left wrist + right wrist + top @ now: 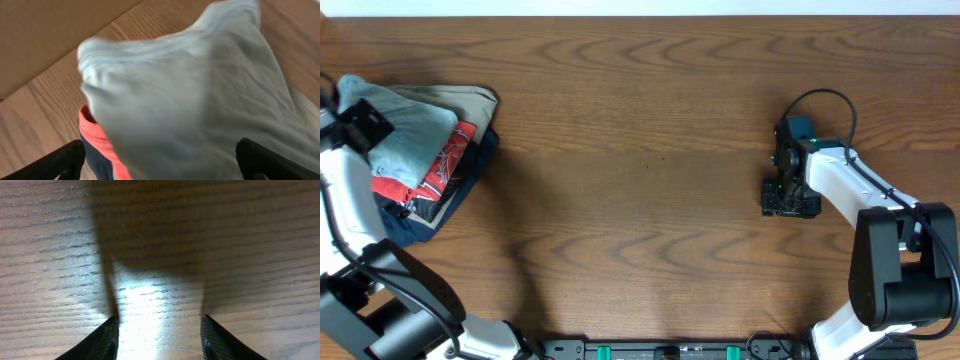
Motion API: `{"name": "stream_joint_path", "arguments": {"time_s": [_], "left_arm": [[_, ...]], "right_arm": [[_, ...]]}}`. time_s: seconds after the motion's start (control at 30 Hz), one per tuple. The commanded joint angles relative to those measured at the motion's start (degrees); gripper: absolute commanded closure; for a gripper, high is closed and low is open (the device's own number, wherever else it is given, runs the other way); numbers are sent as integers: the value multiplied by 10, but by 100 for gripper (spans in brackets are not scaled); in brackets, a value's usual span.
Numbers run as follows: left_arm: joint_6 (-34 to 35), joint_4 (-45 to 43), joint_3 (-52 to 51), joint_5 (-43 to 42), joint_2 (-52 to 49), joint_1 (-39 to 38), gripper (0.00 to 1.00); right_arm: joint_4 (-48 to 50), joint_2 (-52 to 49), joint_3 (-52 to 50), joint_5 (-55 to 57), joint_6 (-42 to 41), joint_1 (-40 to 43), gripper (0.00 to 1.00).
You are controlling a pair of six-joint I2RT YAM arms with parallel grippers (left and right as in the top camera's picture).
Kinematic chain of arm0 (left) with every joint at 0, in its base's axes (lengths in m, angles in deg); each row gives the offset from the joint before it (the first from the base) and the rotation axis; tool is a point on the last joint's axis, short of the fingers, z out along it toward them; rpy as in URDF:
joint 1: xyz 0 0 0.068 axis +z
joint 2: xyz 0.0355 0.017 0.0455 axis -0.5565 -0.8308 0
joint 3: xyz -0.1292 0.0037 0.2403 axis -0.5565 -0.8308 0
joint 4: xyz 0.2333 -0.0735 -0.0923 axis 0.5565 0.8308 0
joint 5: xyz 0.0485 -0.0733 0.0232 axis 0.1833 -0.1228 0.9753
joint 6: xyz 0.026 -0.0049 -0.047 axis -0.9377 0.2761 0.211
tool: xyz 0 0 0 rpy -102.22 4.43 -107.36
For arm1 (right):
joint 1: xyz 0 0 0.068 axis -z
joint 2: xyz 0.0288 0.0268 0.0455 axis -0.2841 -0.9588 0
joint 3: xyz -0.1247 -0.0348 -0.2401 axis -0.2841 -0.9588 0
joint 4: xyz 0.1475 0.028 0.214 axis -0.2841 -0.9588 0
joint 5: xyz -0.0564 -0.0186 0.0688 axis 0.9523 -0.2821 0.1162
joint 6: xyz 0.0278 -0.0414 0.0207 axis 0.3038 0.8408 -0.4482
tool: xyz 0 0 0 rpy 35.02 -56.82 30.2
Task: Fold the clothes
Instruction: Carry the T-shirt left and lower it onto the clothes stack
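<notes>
Two arms, one pile.

Overhead: the pale blue T-shirt (pixel 410 135) lies on top of a stack at the far left of the worktop (pixel 640 150). Under it I see a red shirt (pixel 445 165) with white lettering, a khaki garment (pixel 470 100) on the far side and a navy garment (pixel 425 225) on the near side. My left gripper (pixel 362 125) is over the T-shirt's left edge; I can't read its jaws from up here. My right gripper (pixel 790 200) is well apart on the right side, over bare wood.

Left wrist: blurred picture. The T-shirt fills most of it, bunched and wrinkled, with a red edge and a strip of navy showing under its lower left. The left fingers (pixel 67 157) sit at the two bottom corners, so the jaws are wide and not closed on the cloth.

Right wrist: the right fingers (pixel 102 340) are partly apart and holding nothing. Below them is wood grain with a glare patch and the gripper's shadow.
</notes>
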Motion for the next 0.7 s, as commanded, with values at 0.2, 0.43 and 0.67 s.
{"name": "stream_joint_path", "arguments": {"time_s": [0.2, 0.43, 0.67], "left_arm": [[36, -44, 1, -180, 60, 11, 2], [36, -80, 1, -181, 135, -4, 3], [78, -64, -8, -189, 92, -4, 2]], "right_arm": [[0, 9, 4, 4, 6, 3, 47], [1, 9, 4, 4, 6, 3, 47], [3, 9, 4, 1, 5, 2, 47]]}}
